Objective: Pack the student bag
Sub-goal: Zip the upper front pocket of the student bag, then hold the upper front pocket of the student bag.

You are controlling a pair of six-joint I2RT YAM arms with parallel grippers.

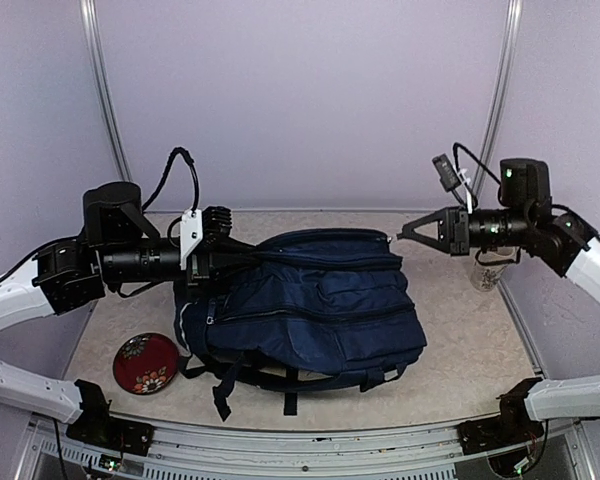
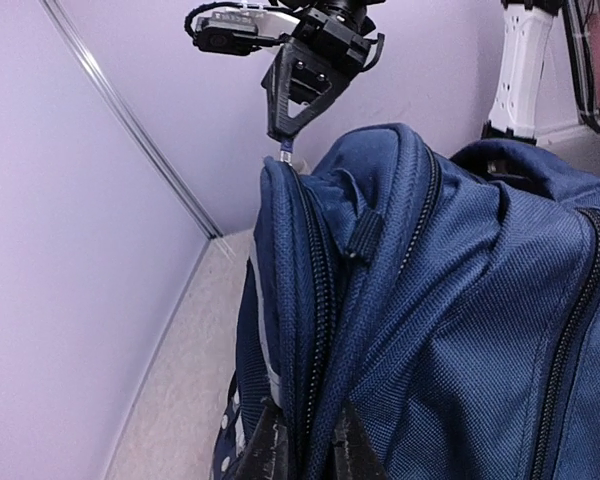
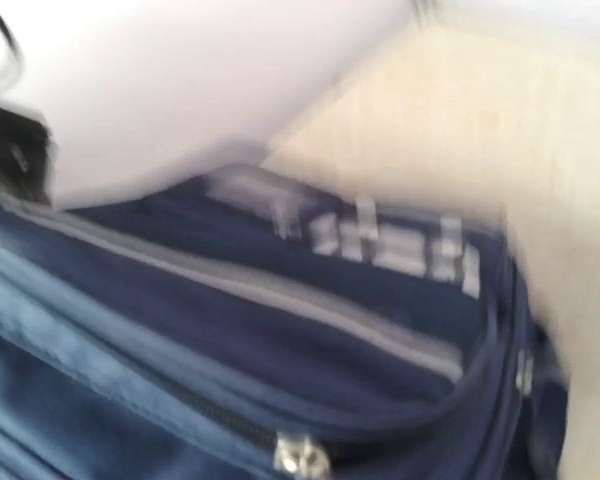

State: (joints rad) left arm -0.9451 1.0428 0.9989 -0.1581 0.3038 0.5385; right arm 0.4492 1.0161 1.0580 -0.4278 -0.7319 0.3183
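The student bag [image 1: 320,300], a navy-blue backpack, lies on its side in the middle of the table, its dark straps at the near edge. My left gripper [image 1: 242,255] is at the bag's upper left and is shut on a fold of its fabric beside a zip, as the left wrist view [image 2: 305,440] shows. My right gripper [image 1: 402,233] is at the bag's top right corner. In the left wrist view the right gripper [image 2: 288,135] is shut on a small blue zipper pull [image 2: 285,152]. The right wrist view is blurred and shows the bag [image 3: 230,340] with its white square marks, grey lining and a silver zip slider [image 3: 300,458].
A red patterned dish [image 1: 145,362] lies at the front left of the table. A clear cup [image 1: 488,272] stands at the right edge under the right arm. Lilac walls close the back and sides.
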